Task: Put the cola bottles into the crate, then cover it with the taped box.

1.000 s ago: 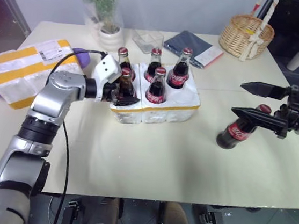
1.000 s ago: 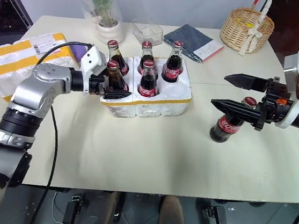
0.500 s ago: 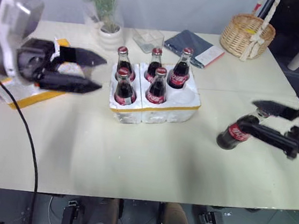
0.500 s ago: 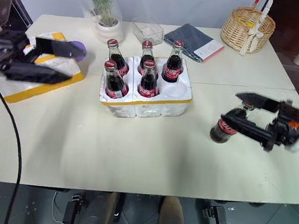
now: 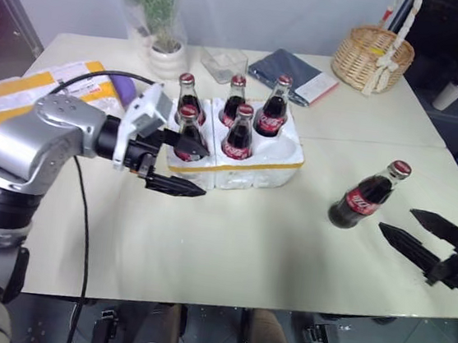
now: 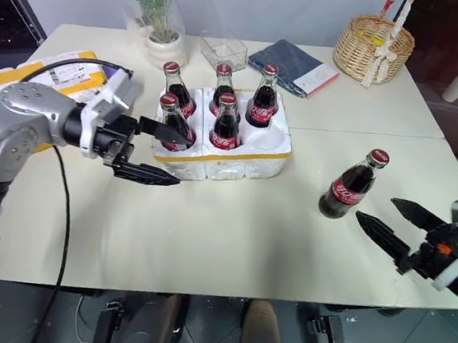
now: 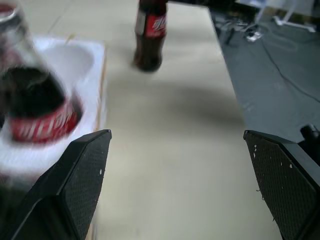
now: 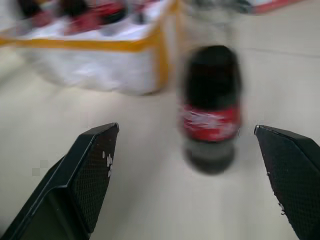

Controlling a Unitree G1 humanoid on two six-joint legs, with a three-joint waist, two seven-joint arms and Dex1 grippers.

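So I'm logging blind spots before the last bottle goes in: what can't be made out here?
- Taped box: the left arm hides much of it in the left eye view, so its shipping label is unreadable.
- Front-left bottle: the left gripper partly covers it.
- Loose bottle: blurred in the right wrist view, script illegible.
- Crate: cut off at the edge of the left wrist view.

Your left arm (image 5: 42, 138) is built of rounded silver-grey shells with black ribbed joints between them, a thin black cable looping over it to a white block at the wrist. Both grippers, left (image 5: 181, 166) and right (image 5: 424, 236), carry long, tapering black fingers with a fine dimpled texture on the pads (image 7: 82, 172). There's a small orange mark by your right wrist's white housing.
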